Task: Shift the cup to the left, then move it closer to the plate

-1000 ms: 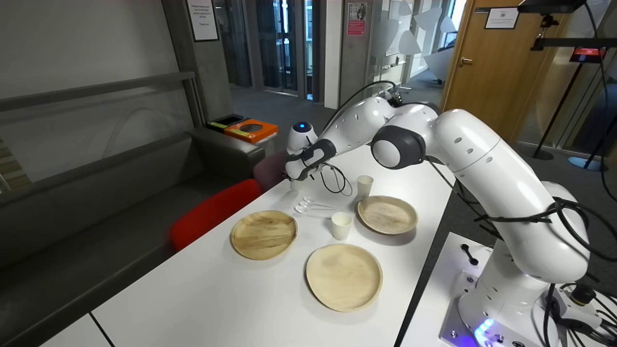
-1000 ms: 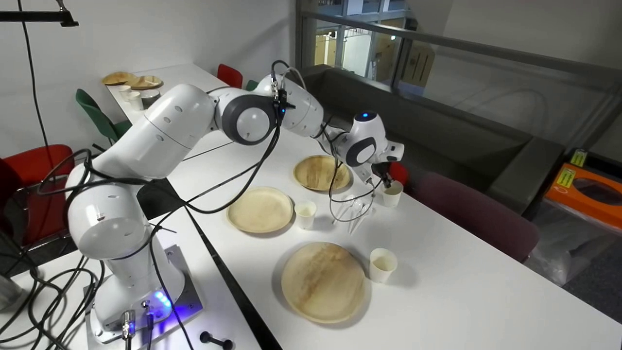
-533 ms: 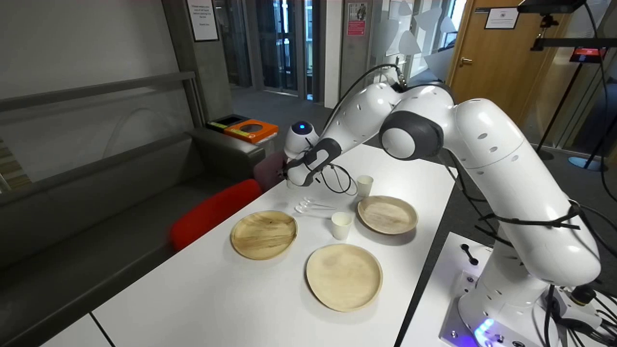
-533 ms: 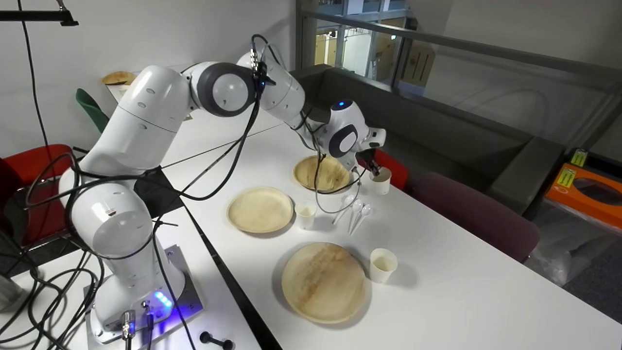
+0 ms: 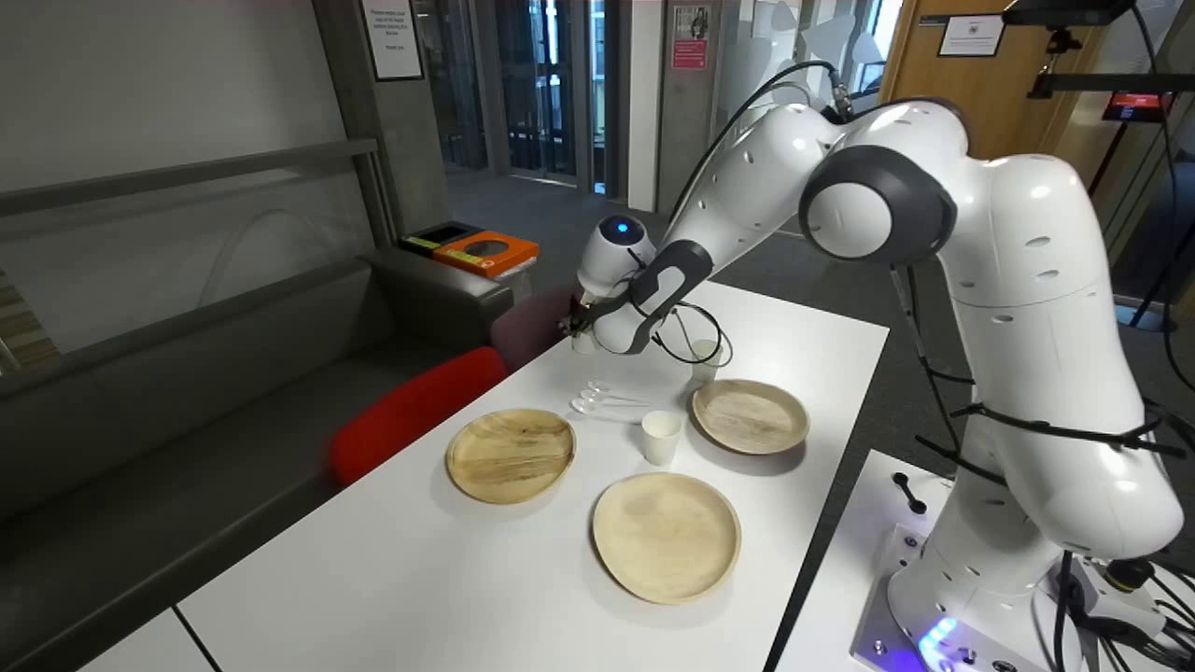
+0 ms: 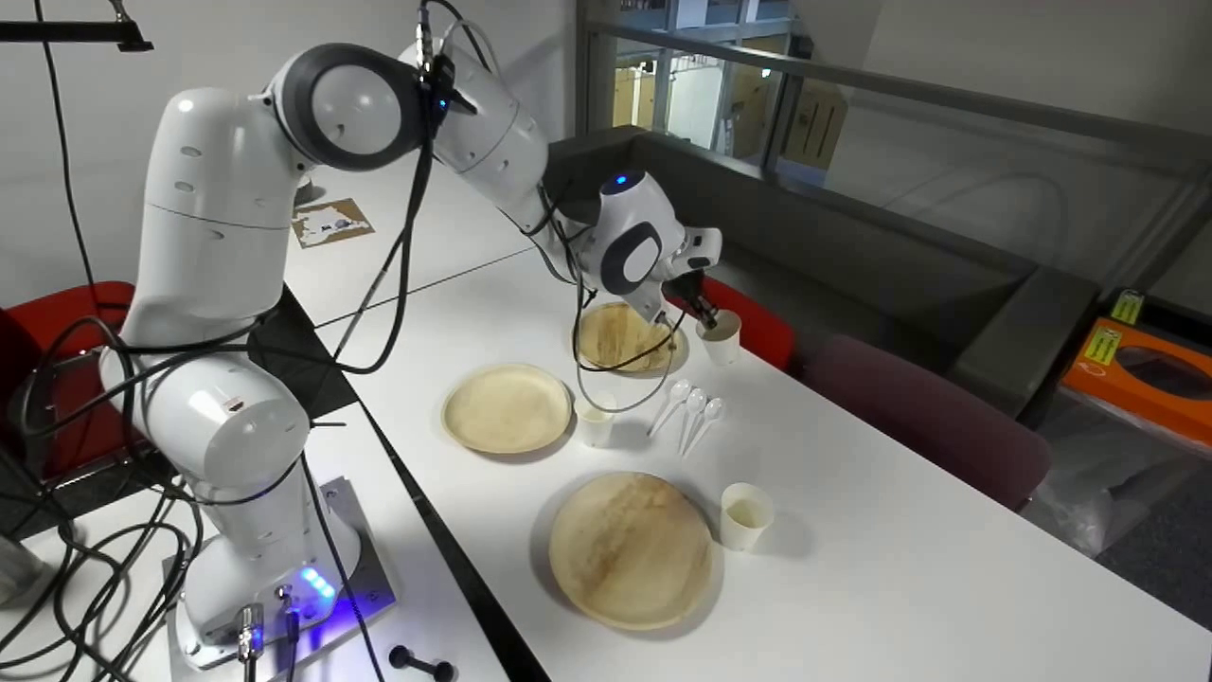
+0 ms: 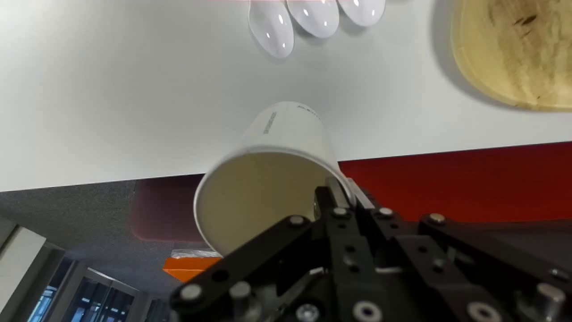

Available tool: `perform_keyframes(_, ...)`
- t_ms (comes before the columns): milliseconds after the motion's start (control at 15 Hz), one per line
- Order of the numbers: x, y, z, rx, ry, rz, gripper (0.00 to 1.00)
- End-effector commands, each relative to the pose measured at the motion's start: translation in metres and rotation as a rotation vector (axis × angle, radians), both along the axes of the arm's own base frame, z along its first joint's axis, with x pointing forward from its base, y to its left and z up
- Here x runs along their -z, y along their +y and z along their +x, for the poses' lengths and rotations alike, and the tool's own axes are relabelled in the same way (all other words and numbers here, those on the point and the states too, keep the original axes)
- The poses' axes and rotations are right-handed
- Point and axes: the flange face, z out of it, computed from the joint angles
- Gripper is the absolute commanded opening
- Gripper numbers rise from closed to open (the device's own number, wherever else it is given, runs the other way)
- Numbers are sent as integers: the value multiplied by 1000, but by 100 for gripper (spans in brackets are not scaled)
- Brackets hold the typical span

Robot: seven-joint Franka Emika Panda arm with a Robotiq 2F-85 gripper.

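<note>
Wrist view, white table (image 7: 116, 98), red chair (image 7: 451, 188) alongside, hand (image 7: 348, 191) gripping cup (image 7: 268, 188)

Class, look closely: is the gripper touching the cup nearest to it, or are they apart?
Touching. In the wrist view, the gripper pinches the rim of the cup, one jaw inside the wall, one outside.

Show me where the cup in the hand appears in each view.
In an exterior view: cup, almost dead centre.
In an exterior view: cup, right of centre, mid-height.
Wrist view: cup, around the centre, large.
Shared landmark: spoons, below the cup in both exterior views, above it in the wrist view.
</note>
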Motion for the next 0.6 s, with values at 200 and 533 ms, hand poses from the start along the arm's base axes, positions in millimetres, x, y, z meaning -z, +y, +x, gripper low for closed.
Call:
perform_keyframes(200,-32,51,-106,-139,148,29,1)
perform_keyframes(533,-47,122,-159,-246,244,1,1)
